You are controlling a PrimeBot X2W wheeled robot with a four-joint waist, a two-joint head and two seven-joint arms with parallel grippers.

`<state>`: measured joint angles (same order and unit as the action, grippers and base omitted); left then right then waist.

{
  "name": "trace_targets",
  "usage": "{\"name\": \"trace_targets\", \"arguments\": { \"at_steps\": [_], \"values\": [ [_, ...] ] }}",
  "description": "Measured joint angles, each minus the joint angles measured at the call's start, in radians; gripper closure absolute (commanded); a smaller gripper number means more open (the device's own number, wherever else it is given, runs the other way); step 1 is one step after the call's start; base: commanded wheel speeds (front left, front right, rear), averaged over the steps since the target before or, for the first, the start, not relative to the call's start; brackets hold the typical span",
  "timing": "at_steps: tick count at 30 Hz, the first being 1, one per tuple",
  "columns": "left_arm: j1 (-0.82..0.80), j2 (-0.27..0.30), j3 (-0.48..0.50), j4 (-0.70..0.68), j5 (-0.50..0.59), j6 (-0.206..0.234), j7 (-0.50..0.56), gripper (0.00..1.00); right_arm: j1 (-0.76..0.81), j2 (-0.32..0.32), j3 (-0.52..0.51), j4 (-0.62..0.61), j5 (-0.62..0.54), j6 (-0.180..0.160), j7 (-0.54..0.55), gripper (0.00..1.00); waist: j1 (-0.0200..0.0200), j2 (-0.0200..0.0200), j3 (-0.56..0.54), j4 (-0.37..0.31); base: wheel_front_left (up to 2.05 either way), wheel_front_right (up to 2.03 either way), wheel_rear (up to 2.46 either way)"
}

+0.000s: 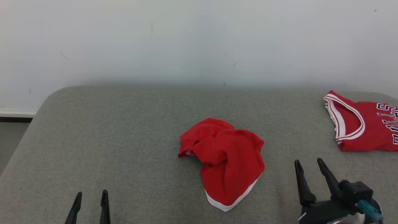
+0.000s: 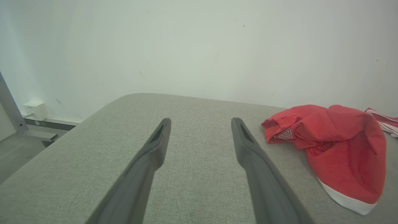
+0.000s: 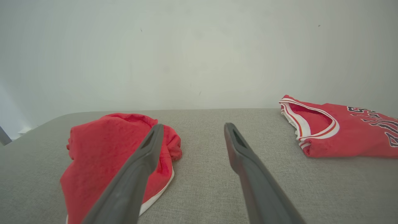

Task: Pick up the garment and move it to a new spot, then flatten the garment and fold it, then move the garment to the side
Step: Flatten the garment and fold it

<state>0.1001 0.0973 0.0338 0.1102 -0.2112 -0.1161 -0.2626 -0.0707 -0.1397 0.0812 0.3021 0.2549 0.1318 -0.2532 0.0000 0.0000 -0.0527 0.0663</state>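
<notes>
I have both arms low at the near edge of the grey padded surface (image 1: 124,140). Nothing is picked up yet, so I judge this to be the very first step, the pick-up. The garment (image 1: 225,161) lies in a crumpled red heap near the middle of the surface, with its white hem band toward me. The left gripper (image 1: 92,193) has its fingers spread wide and empty over bare cloth, well apart from the heap. The right gripper (image 1: 308,161) is likewise wide open and holds nothing; it is near the heap's right edge but not touching it. A second red jersey (image 1: 363,124) with white trim and lettering lies flat at the far right, so I take the crumpled one as my target. Next I need to swing the right gripper leftward and down onto a raised fold, then close on enough cloth for a firm pinch and lift without dragging. The left arm may have to come in for a second hold.
</notes>
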Motion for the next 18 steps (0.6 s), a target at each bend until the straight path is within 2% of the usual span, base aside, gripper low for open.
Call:
{"name": "trace_targets", "arguments": {
  "at_steps": [7,18],
  "values": [
    [-0.026,-0.008,-0.031,0.017,0.001,-0.008,0.000,0.00,-0.149,-0.018,0.021,0.186,-0.012,0.000,0.041,0.00,0.0002,0.0000,0.015,0.054,0.00,0.00,0.00],
    [-0.088,-0.019,-0.077,0.036,0.006,-0.012,0.000,0.00,-0.346,-0.025,0.039,0.527,-0.028,0.000,0.039,0.00,0.0002,0.0000,0.067,0.154,0.00,0.00,0.00]
  ]
}}
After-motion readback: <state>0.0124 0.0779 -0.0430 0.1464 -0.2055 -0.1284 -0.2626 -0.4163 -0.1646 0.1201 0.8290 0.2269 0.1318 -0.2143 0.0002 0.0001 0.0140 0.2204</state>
